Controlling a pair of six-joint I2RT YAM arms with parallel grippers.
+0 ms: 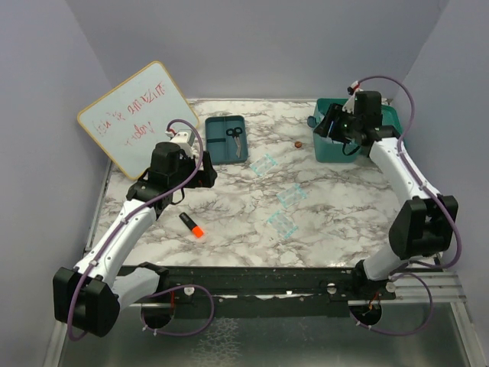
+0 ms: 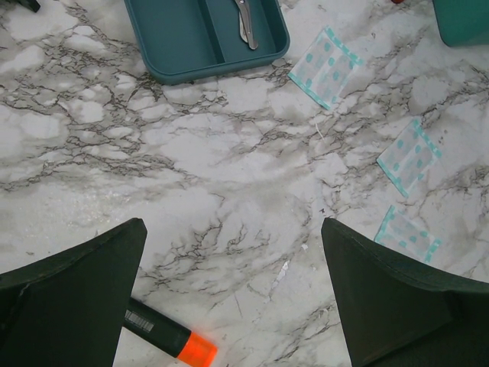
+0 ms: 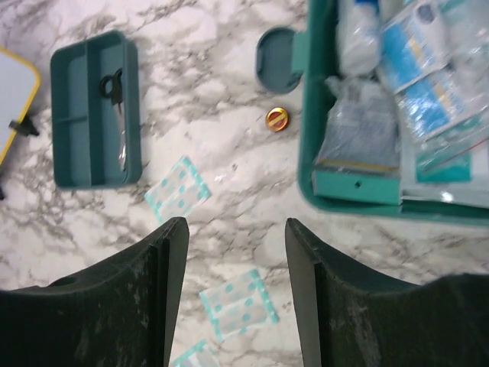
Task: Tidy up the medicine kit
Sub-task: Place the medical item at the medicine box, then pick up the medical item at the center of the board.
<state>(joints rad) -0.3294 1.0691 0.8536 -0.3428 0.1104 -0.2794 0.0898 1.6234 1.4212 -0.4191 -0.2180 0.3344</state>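
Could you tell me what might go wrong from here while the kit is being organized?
1. The dotted packets lie flat on the marble table, so a pinch may skid over them instead of lifting one.
2. The medicine kit already looks crammed, so more items could spill over its rim.
3. The small gold disc sits loose beside the kit, where the open right gripper could knock it away.

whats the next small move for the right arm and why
Probably lower the right gripper toward the dotted packet just below it in the right wrist view. Its jaws stand apart with nothing between them, the medicine kit is open and already holds supplies, and that packet lies loose outside it, the closest one to the fingers.
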